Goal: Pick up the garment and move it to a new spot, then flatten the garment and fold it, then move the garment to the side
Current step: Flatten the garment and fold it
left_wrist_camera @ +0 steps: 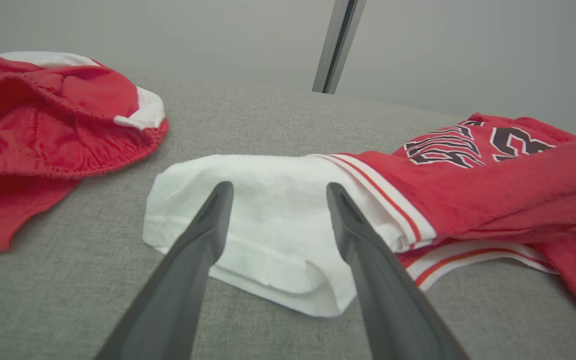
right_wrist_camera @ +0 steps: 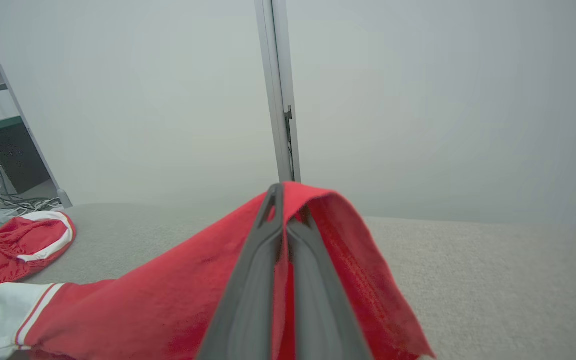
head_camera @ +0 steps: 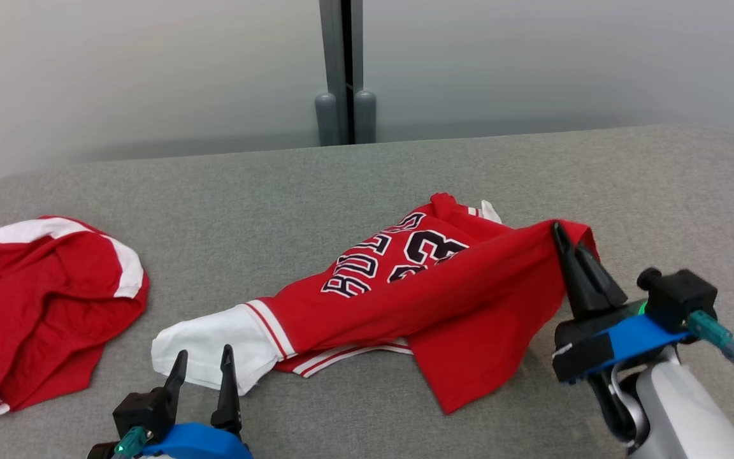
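Observation:
The garment [head_camera: 431,299] is a red jersey with white sleeves and black-and-white lettering, lying crumpled mid-table. My right gripper [head_camera: 561,233] is shut on its red hem at the right, lifting that edge above the table; in the right wrist view the cloth [right_wrist_camera: 348,240] drapes over the right finger only. My left gripper [head_camera: 203,360] stands open at the lower left, its fingertips just short of the white sleeve [head_camera: 214,341]. In the left wrist view the white sleeve [left_wrist_camera: 273,225] lies between and beyond the spread fingers [left_wrist_camera: 203,235], not gripped.
A second red piece of clothing with white trim [head_camera: 42,306] lies bunched at the table's left edge. The grey fabric table [head_camera: 660,191] has free room at the right and back. A grey post [head_camera: 345,70] stands against the pale wall behind.

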`<state>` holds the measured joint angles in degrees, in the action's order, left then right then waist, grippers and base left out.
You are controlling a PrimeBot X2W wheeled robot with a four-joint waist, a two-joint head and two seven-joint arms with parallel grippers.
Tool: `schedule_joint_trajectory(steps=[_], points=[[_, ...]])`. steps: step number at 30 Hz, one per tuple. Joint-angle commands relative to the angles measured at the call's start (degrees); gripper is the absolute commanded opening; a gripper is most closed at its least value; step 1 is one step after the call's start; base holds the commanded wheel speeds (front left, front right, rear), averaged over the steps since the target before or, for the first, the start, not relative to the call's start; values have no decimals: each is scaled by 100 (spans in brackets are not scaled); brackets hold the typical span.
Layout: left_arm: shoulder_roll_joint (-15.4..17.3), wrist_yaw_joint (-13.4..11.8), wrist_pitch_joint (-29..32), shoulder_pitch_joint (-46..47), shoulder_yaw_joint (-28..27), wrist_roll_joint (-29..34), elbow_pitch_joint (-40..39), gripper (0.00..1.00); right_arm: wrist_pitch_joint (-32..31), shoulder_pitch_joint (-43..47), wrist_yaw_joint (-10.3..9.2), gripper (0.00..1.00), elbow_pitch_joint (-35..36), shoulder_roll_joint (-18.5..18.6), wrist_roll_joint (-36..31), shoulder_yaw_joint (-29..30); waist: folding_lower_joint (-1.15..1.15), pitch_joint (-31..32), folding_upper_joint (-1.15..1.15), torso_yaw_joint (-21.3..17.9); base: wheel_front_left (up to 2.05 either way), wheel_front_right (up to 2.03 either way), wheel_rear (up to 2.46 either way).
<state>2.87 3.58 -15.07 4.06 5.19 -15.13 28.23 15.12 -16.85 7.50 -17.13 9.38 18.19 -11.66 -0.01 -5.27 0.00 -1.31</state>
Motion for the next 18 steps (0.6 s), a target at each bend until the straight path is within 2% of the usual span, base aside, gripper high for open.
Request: schedule_joint_trajectory(steps=[1, 7, 15, 17, 18], points=[[6, -7, -15, 113, 42, -17, -3, 100, 4, -218, -2, 0, -118, 54, -44, -10, 1, -95, 0, 115, 0, 0, 0], [5, 22, -15, 423, 466, -136, -30, 100, 3, -1263, -1, 0, -1112, 229, -352, 69, 1, -501, 0, 637, 0, 0, 0], [4, -13, -15, 675, 683, -230, -61, 100, 4, -2142, -2, 0, -2414, 410, -923, 573, 1, -1026, 0, 1220, 0, 0, 0], [2, -21, -15, 709, 706, -250, -85, 100, 4, -2210, -2, 44, -2725, 439, -1089, 737, 1, -1091, 0, 1292, 0, 0, 0], [2, -21, -15, 716, 708, -260, -94, 100, 5, -2237, -2, 91, -2806, 439, -1129, 868, 1, -1114, 0, 1310, 0, 0, 0]])
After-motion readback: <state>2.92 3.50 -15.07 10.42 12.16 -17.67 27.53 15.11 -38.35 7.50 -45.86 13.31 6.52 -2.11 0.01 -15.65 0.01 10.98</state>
